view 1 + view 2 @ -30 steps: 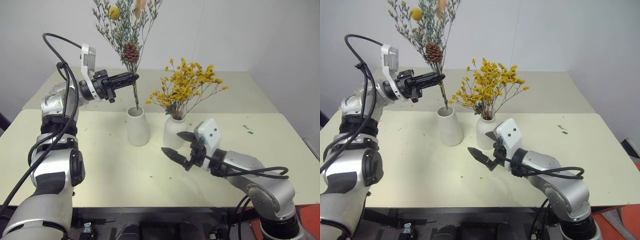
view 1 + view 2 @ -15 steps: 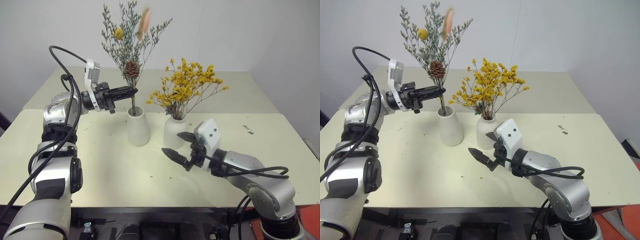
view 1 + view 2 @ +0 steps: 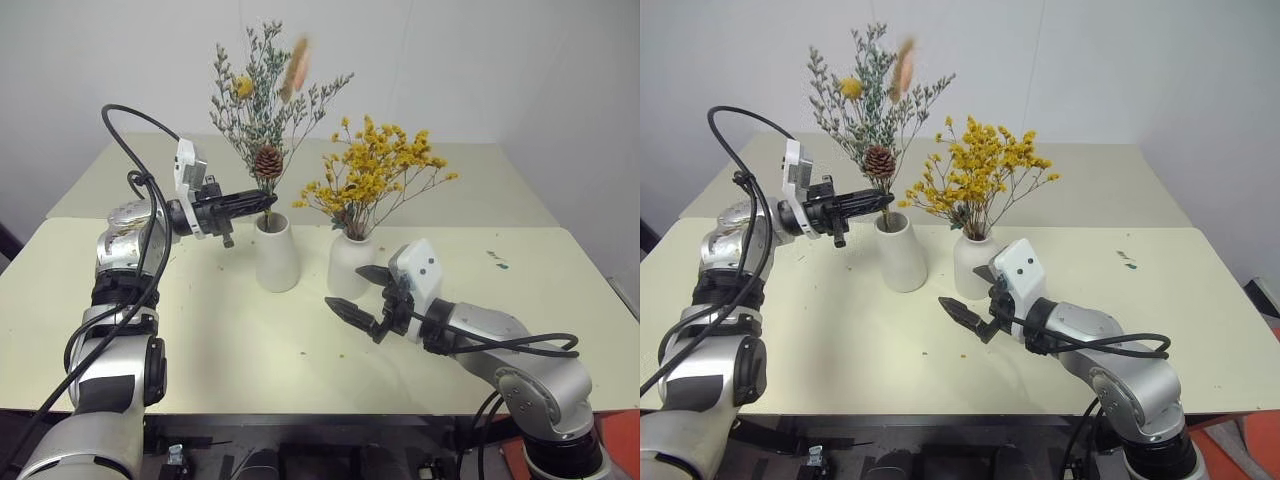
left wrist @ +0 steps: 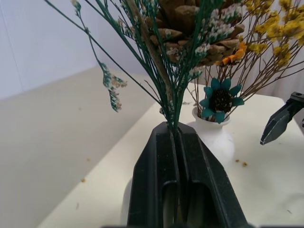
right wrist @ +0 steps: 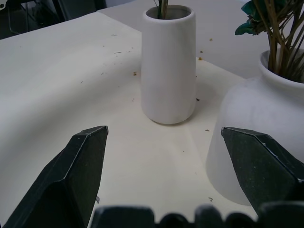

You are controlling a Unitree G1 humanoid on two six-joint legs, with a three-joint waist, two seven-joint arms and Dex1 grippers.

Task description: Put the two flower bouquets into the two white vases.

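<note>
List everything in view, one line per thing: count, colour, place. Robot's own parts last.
Grey-green sprig bunch with pine cone: one, stems in the tapered vase's mouth, gripped by the left pincer.
Yellow flower bunch: one, standing in the rounded vase.
Tapered vase: one, white, table centre.
Rounded vase: one, white, beside the tapered vase.
Tables: two, cream, one behind the other.
Left pincer: black, shut on the sprig stems.
Right pincer: black, open, before the rounded vase.
</note>
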